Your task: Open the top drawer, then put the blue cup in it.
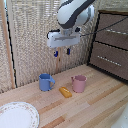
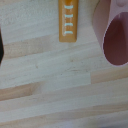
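The blue cup stands upright on the wooden table, its handle toward the exterior view's right. My gripper hangs well above the table, higher than the cup and a little to its right. It is open, and nothing is between the blue-tipped fingers. The top drawer of the dark dresser at the exterior view's right looks shut, its silver bar handle level. The blue cup does not show in the wrist view, and only a dark sliver of one finger shows at its edge.
A pink mug stands right of the blue cup. An orange ridged object lies between them. A patterned plate sits at the front left. A lower drawer is below the top one, and a woven screen stands behind.
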Available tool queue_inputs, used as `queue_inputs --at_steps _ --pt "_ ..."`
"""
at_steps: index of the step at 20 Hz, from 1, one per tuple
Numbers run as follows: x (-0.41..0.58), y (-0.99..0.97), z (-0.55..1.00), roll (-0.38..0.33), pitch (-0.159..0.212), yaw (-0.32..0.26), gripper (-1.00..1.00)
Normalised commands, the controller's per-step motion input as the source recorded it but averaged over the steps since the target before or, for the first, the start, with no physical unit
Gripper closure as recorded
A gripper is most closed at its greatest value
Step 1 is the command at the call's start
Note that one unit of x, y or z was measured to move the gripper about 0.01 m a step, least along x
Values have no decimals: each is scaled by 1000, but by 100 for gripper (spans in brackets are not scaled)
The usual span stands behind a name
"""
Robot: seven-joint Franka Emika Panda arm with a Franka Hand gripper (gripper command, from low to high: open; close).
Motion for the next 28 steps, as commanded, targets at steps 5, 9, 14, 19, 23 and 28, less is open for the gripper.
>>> queue_inputs --at_steps 5,9,14,19,23,28 --pt "-88 -31 197 -256 -21 103 -100" --pt "-69 -132 544 -214 -27 98 -100" --pt "-89 -235 529 -201 -36 103 -100" --pt "-144 -288 147 -277 -89 154 -100" --pt "-105 -212 5 -326 -80 169 -100" --pt "-53 -227 -27 -367 -25 134 -100"
